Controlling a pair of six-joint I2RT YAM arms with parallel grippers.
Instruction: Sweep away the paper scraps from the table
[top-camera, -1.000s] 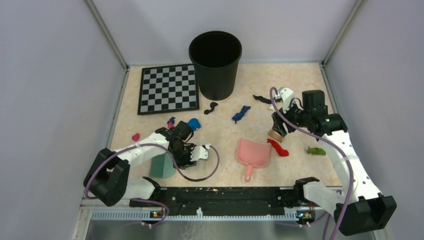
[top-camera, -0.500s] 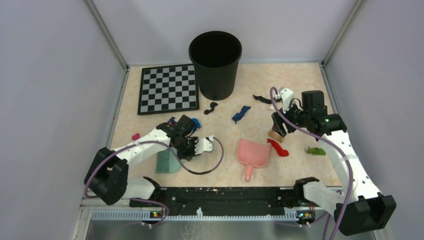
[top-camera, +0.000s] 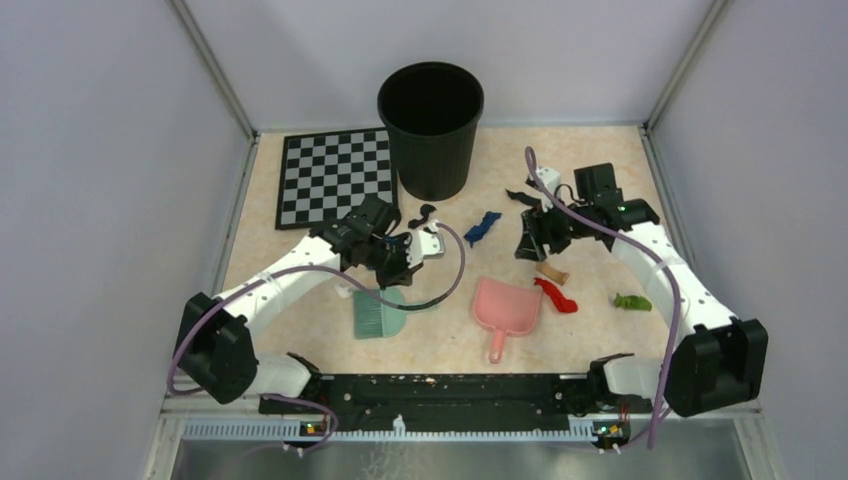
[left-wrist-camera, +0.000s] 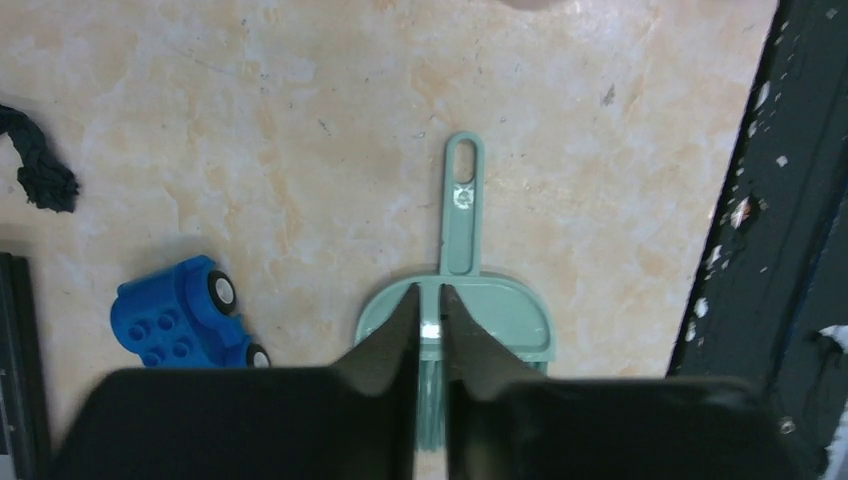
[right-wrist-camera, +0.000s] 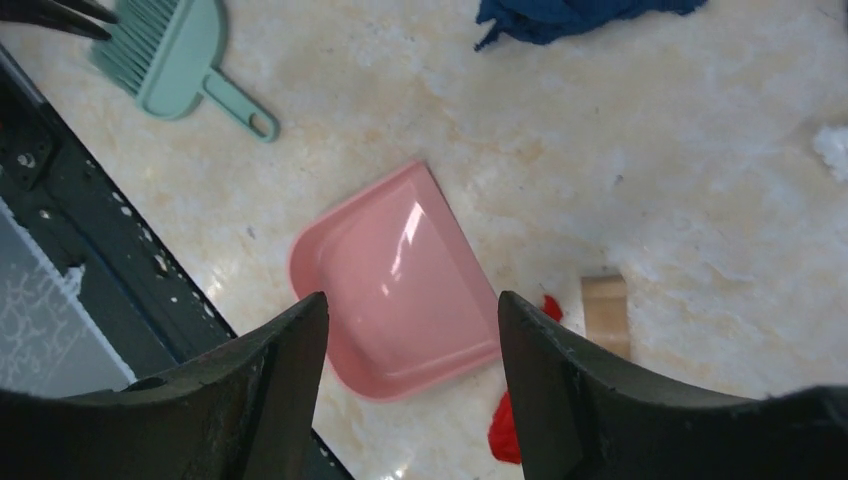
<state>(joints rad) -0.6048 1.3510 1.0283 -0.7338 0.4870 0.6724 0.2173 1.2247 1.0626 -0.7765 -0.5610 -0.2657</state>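
Observation:
My left gripper (top-camera: 386, 288) is shut and empty above the head of the grey-green hand brush (top-camera: 378, 312); in the left wrist view its fingertips (left-wrist-camera: 430, 296) hover over the brush (left-wrist-camera: 500, 322), whose handle points away. My right gripper (top-camera: 530, 240) is open and empty above the table (top-camera: 600, 160), with the pink dustpan (right-wrist-camera: 395, 290) showing between its jaws (right-wrist-camera: 412, 300). Paper scraps lie about: black (top-camera: 423, 214), blue (top-camera: 482, 227), another black (top-camera: 520, 197), tan (top-camera: 550, 272), red (top-camera: 555, 295) and green (top-camera: 632, 301).
The pink dustpan (top-camera: 505, 308) lies at front centre. A black bin (top-camera: 431, 128) stands at the back beside a checkerboard mat (top-camera: 335, 177). A blue toy car (left-wrist-camera: 185, 315) sits left of the brush. The black base rail (top-camera: 450, 390) runs along the near edge.
My left arm has moved to the right and away from the near edge, toward the dustpan. My right gripper has moved left, off the tan scrap.

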